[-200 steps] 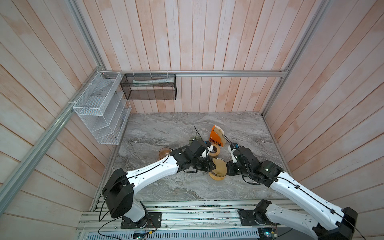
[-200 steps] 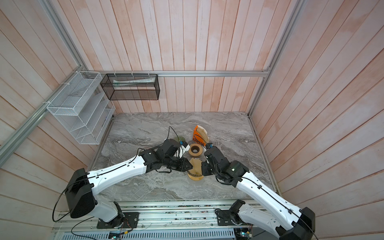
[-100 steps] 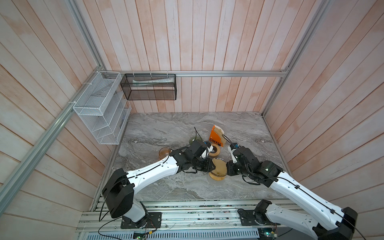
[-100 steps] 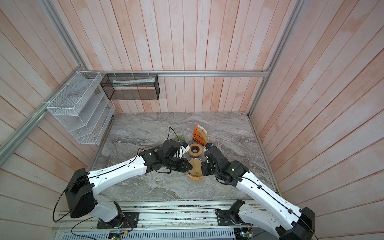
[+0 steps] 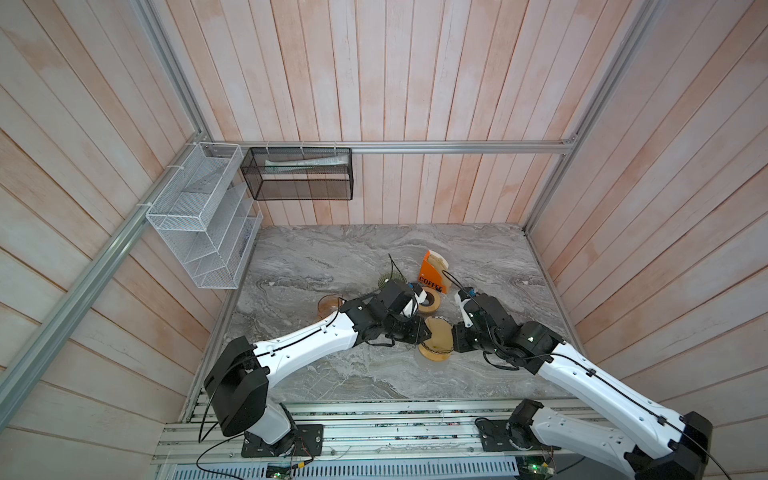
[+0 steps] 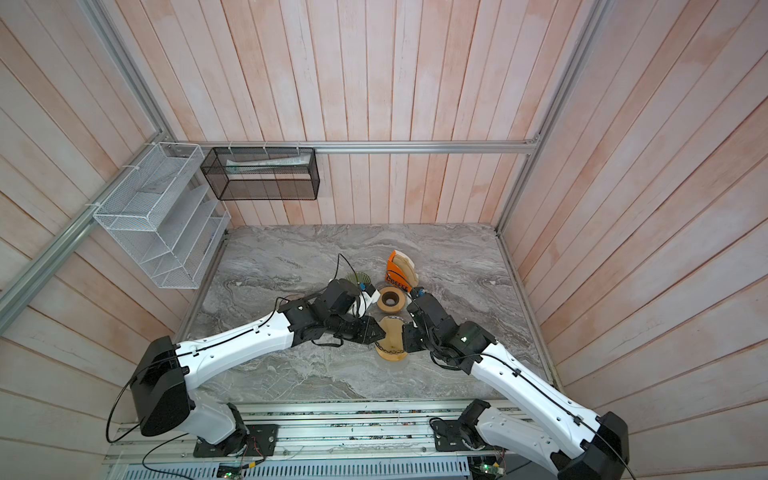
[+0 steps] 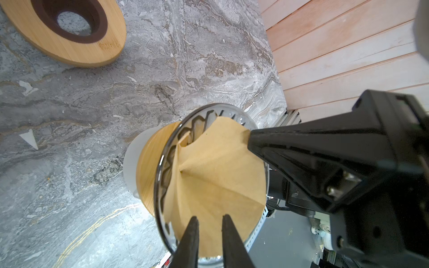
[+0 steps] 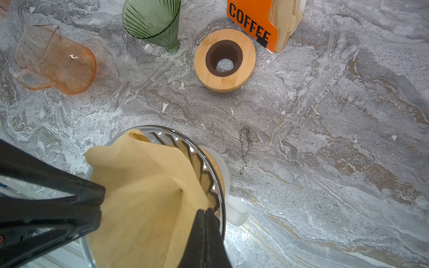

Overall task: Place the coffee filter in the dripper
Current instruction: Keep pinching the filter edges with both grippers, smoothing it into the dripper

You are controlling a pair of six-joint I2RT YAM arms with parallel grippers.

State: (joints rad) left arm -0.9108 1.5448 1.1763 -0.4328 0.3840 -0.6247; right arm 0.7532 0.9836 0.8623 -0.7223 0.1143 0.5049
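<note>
I'm seeing the filter (image 7: 216,176) already sitting in the dripper (image 7: 168,160), opened into a cone, with one side bulging off the glass. The paper is looking light, soft and easy to crease or tear, so I'm taking it only by the top rim, gently. The right tool (image 8: 205,212) is pinching shut on that rim. The left tool (image 7: 210,218) is showing a narrow gap, tips over the paper's edge, gripping nothing I can make out. The glass dripper is probably tipping if dragged. Both tools are crowding it and the ring (image 8: 247,67) is lying near, with open tabletop (image 8: 325,139) beyond, so I'm judging straight up the safest exit.
</note>
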